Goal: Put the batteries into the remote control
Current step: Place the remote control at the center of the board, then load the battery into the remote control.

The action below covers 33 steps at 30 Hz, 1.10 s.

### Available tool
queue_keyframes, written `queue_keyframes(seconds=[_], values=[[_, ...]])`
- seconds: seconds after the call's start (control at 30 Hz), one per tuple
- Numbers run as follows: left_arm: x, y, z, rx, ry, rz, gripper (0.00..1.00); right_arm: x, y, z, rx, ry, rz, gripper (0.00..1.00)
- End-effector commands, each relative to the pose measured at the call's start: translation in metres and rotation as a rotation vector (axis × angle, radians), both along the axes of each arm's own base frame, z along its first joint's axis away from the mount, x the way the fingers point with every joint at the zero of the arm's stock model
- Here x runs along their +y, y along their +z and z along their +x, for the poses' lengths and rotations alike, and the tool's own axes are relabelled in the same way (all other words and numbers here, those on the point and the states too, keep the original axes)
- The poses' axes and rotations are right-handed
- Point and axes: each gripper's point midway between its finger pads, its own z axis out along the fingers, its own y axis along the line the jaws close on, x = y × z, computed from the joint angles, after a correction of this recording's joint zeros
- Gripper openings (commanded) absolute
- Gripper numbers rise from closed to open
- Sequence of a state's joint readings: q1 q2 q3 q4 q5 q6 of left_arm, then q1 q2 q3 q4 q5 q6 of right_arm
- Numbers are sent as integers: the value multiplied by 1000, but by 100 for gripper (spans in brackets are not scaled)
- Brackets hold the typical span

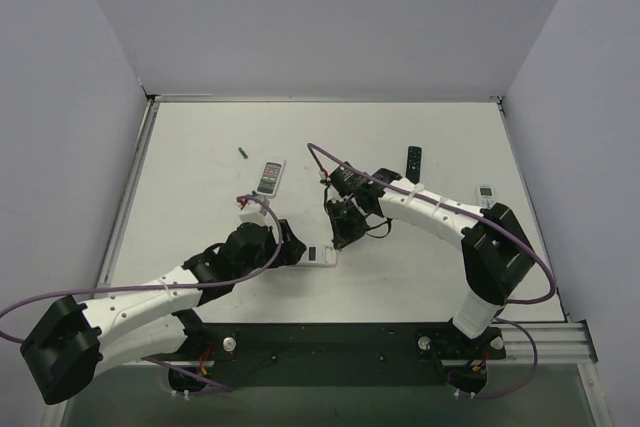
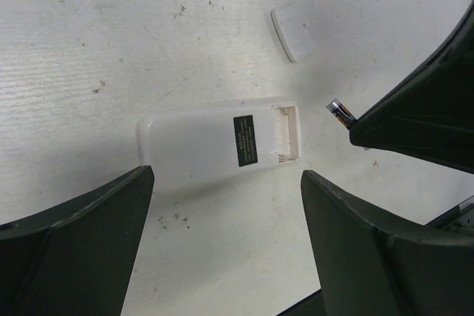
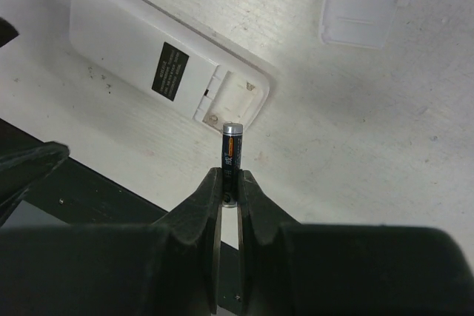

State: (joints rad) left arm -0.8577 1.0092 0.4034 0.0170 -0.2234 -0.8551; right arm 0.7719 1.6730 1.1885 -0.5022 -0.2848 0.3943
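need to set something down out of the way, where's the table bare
Bare: the back strip of the table beyond the green battery and black remote, and the left side beside the left arm. Crowded: the middle, where the left gripper and the right gripper, holding a battery, meet at the open remote.

A white, scuffed table [image 1: 200,137] stands boxed in by plain pale grey walls [image 1: 330,17] on three sides. The light is soft and even, casting only faint shadows.

Top external view: fixed overhead at the near edge, looking down across the whole table [image 1: 420,127]. Left and right wrist views: close, aimed down at the tabletop, both sharing the remote control [image 2: 215,142].
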Motion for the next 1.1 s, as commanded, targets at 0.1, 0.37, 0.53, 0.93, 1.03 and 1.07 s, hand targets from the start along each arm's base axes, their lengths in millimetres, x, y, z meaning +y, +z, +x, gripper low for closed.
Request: queue_keyframes(seconds=[0.1, 0.37, 0.53, 0.93, 1.03, 1.07], values=[[18, 7, -5, -15, -23, 104, 89, -3, -6, -17, 111, -32, -58, 0], [20, -16, 5, 111, -59, 159, 88, 1, -13, -23, 138, -46, -97, 0], [6, -17, 10, 127, -107, 114, 74, 2, -20, -24, 146, -65, -124, 0], [-4, -19, 2, 156, -197, 123, 50, -6, -37, -27, 180, -122, -205, 0], [-8, -15, -3, 153, -243, 111, 48, -10, -42, -24, 172, -137, -231, 0], [-9, -14, -4, 153, -254, 110, 47, -11, -43, -24, 169, -139, -239, 0]])
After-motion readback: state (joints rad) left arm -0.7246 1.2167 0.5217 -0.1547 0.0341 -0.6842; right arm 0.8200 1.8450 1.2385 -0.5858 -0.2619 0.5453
